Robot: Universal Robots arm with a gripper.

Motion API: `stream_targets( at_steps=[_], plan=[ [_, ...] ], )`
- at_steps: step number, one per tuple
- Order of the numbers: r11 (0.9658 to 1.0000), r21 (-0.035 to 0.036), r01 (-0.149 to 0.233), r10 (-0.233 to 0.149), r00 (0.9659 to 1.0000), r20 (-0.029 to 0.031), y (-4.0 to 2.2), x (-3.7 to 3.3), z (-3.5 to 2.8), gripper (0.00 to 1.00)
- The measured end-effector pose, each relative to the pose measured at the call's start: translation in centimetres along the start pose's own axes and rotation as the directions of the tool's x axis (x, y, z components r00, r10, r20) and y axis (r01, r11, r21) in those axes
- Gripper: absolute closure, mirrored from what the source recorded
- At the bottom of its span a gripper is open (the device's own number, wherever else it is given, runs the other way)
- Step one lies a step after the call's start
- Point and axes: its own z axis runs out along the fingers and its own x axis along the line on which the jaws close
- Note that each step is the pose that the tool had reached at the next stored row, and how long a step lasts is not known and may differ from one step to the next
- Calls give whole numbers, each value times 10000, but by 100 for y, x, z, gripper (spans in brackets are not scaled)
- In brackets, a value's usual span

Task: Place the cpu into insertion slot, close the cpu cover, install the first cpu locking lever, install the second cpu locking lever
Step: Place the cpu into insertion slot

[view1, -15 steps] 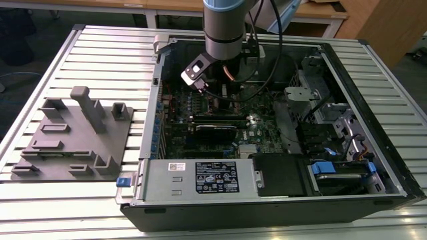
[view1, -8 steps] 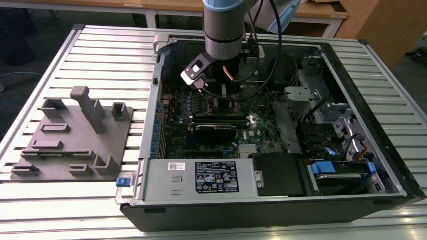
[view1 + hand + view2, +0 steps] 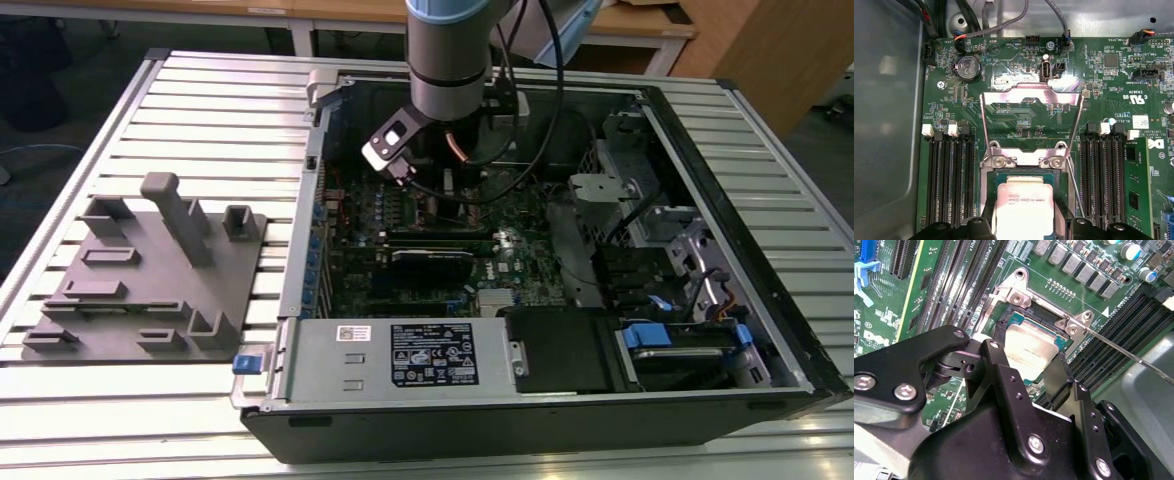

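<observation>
The cpu (image 3: 1033, 347) (image 3: 1024, 205), a square chip with a silver top, sits level over the insertion slot (image 3: 1014, 320) (image 3: 995, 176) on the green board. My gripper (image 3: 1029, 371) (image 3: 1025, 227) straddles it, and its black fingers (image 3: 1001, 365) press against two opposite edges of the chip. The cpu cover (image 3: 1031, 92), a thin silver frame, stands swung up off the socket on its hinge. A thin locking lever (image 3: 1119, 349) (image 3: 1074, 192) sticks out unlatched beside the socket. In the exterior view my arm (image 3: 454, 70) reaches down into the open computer case (image 3: 747, 200).
Long black memory slots (image 3: 949, 175) (image 3: 1101, 170) run along both sides of the socket. Cables (image 3: 1004, 22) hang past the board's edge. A grey fixture block (image 3: 147, 270) stands on the slatted table at the exterior view's left, outside the case. A power supply box (image 3: 400, 355) fills the case's near side.
</observation>
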Motion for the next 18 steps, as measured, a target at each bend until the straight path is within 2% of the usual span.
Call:
stream_targets(
  at_steps=[18],
  plan=[
    [10000, -20, 0, 0, 10000, -2, -15, -5, -1, 46]
  ],
)
